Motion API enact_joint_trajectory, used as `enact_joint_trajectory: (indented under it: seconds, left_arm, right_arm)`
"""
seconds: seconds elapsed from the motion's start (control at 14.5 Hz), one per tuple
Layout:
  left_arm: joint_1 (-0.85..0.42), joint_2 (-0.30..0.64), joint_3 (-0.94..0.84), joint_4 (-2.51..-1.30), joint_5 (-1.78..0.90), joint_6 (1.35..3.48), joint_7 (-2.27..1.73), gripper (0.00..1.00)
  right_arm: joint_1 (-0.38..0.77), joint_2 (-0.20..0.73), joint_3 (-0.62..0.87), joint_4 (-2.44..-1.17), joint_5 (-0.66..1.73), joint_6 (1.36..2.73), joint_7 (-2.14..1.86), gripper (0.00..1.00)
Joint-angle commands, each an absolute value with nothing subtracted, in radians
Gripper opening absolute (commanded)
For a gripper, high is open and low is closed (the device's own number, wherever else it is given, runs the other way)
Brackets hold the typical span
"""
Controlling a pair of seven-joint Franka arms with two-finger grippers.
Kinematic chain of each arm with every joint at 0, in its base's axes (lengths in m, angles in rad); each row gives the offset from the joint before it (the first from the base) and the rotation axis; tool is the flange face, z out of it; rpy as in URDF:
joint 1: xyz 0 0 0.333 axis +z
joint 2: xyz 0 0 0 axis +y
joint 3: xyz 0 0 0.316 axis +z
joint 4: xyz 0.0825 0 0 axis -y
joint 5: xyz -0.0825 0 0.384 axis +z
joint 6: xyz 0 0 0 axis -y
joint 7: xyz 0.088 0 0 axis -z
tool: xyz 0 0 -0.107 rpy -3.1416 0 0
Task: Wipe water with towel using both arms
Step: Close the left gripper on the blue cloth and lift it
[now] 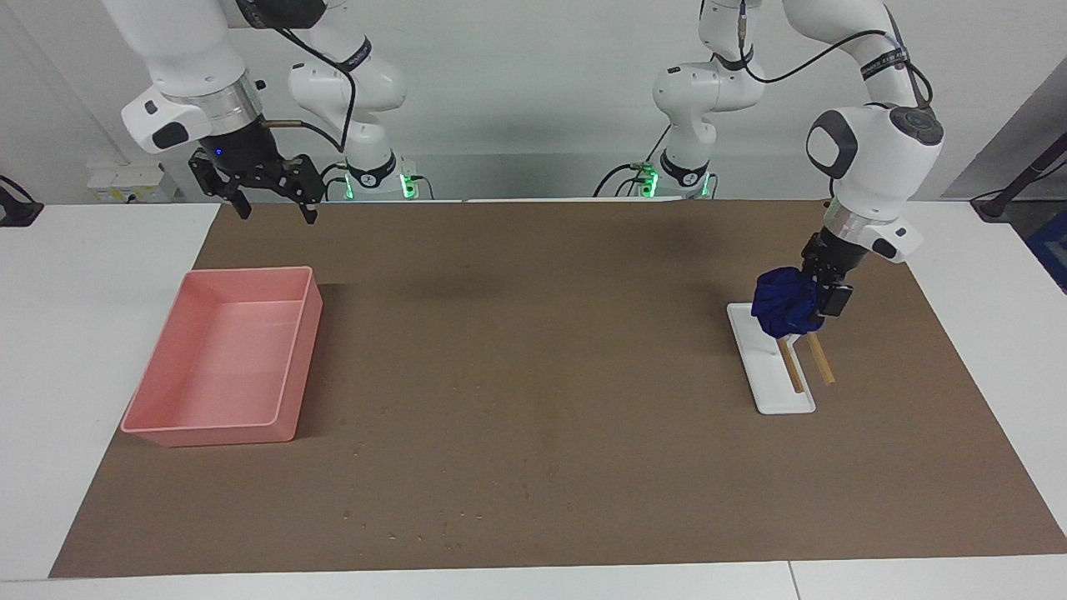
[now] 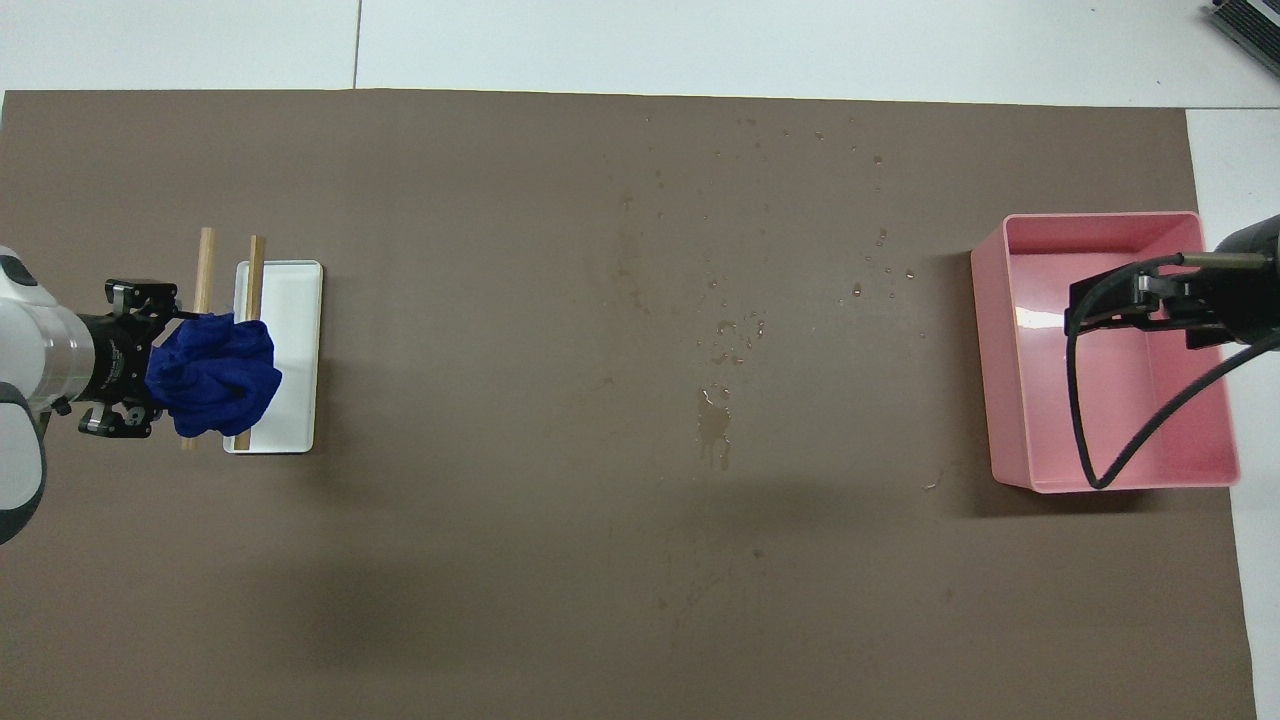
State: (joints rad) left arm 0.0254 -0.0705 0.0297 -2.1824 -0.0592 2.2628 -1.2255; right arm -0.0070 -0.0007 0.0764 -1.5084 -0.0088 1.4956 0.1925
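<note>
My left gripper (image 1: 813, 304) is open at the deep blue towel (image 1: 783, 304), which hangs bunched over the end of a small white tray (image 1: 783, 396) nearer the robots. It also shows in the overhead view (image 2: 165, 375) with the towel (image 2: 220, 375) over the tray (image 2: 295, 300). I cannot tell whether the towel touches the tray. Water (image 2: 715, 425) lies as a small puddle and scattered drops in the middle of the brown mat. My right gripper (image 1: 275, 204) is open and empty, raised over the pink tray (image 1: 225, 429), and waits there; it also shows in the overhead view (image 2: 1090, 305).
Two wooden sticks (image 1: 821, 358) run raised along the white tray, one above it and one just beside it (image 2: 205, 260). The pink tray (image 2: 1010, 400) stands at the right arm's end of the mat. More drops (image 2: 880, 240) lie farther from the robots.
</note>
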Motion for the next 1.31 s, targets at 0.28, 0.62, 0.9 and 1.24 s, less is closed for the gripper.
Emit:
enact_joint_trajectory:
  seconds: [0.28, 0.62, 0.9, 1.24]
  left_arm:
    - [-0.026, -0.084, 0.037, -2.223, -0.069, 2.283, -1.221, 0.53]
    - [-0.009, -0.084, 0.038, -2.217, -0.069, 2.263, -1.18, 0.0]
    - [-0.026, -0.049, 0.035, -2.102, -0.109, 2.114, -1.192, 0.0]
    - [-0.037, -0.052, 0.011, -1.944, -0.362, 1.959, -1.32, 0.0]
  right_arm:
    - [-0.005, -0.026, 0.092, -1.554, -0.014, 1.526, 0.224, 1.0]
    - [-0.006, -0.018, 0.094, -1.56, -0.017, 1.549, 0.225, 1.0]
    - [-0.006, -0.02, 0.094, -1.56, -0.015, 1.549, 0.225, 1.0]
    - [0.009, -0.014, 0.107, -1.551, 0.018, 1.555, 0.343, 1.0]
